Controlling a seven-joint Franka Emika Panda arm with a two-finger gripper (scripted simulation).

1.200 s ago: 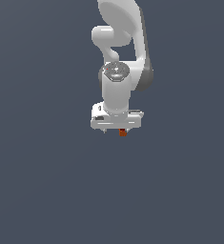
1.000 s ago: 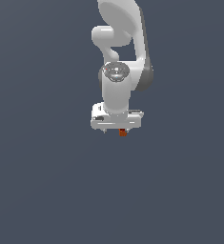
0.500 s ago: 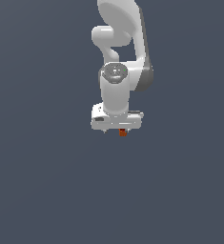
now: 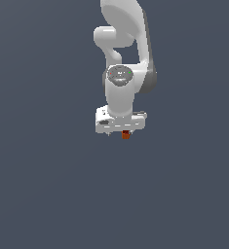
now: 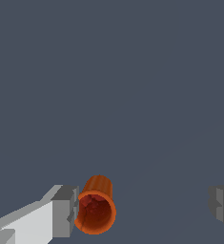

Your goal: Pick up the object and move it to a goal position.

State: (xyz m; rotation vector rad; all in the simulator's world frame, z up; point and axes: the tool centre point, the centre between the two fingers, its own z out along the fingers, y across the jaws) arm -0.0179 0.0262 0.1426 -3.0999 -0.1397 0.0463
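Cup [image 5: 95, 211]: a small orange-red cylinder with a slightly wider rim and a darker red hollow inside. In the wrist view its open mouth faces the camera, so it is seen nearly end-on, with only a little of its side showing.
Cup's place: between the two fingers of the gripper, hard against one of them and well apart from the other. In the exterior view the cup [image 4: 125, 135] peeks out just under the white hand, a little toward the exterior view's right of the hand's middle.
Gripper [image 5: 144, 206]: spread wide; the gap between the fingers is far broader than the cup. Only one finger [image 5: 66, 211] is at the cup's side, touching it or very nearly so; the other finger sits far off at the edge of the wrist view. Nothing is clamped.
Gripper from outside [image 4: 122, 132]: the white hand points down, its fingertips mostly hidden behind the hand's body.
Arm [image 4: 121, 92]: white, coming down from the top of the exterior view, with a round grey joint cap facing the camera.
Ground [image 4: 47, 185]: plain dark grey-blue; whether the cup rests on it cannot be told.
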